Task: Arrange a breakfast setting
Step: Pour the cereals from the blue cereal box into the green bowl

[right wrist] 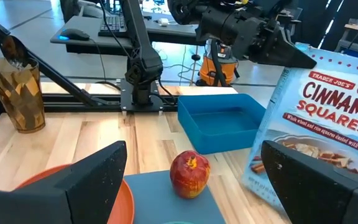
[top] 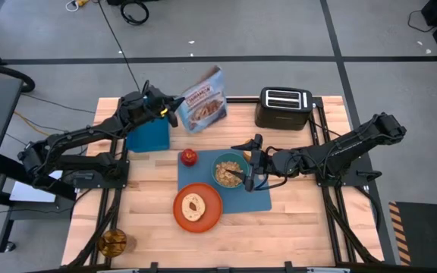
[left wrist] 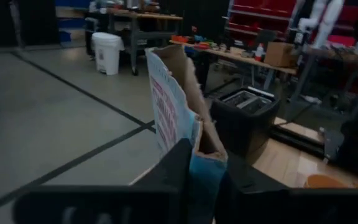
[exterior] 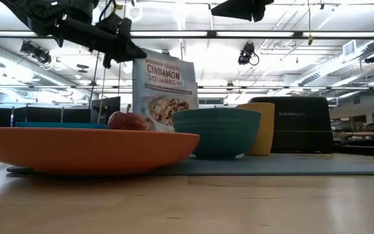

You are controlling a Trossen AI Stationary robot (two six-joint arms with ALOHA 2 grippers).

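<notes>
The left gripper (top: 174, 106) is at the far left part of the pale wooden counter (top: 150, 205), its jaws clamped on the upper edge of the blue cereal bag (top: 205, 106) printed with "Cinnamon Squares". The bag stands tilted at the far edge of the counter, beside the deep blue plastic bin (top: 148, 136). In the left wrist view the bag's open top sits pinched between the two dark fingers, and its lower part is hidden behind them.

The right gripper (top: 253, 163) hovers over the right side of the flat blue rectangular placemat (top: 260, 199), jaws wide apart and empty; in its own wrist view only the two dark finger tips show, cut off at the bottom.

On the placemat sits the round teal bowl (top: 230, 171), with cereal in it. A dark finger of the right gripper hovers over it. The small orange cup (exterior: 260, 129) is clear only in the low view, behind the bowl; from above the right arm covers it. The red apple (top: 189, 157) lies on the placemat's far left corner. The round orange plate (top: 198, 207) overlaps the placemat's near left corner and carries a round bread piece (top: 196, 205).

A black toaster (top: 283, 108) stands at the far edge, and an amber faceted glass (top: 114, 242) sits at the near left corner, its contents unclear.
</notes>
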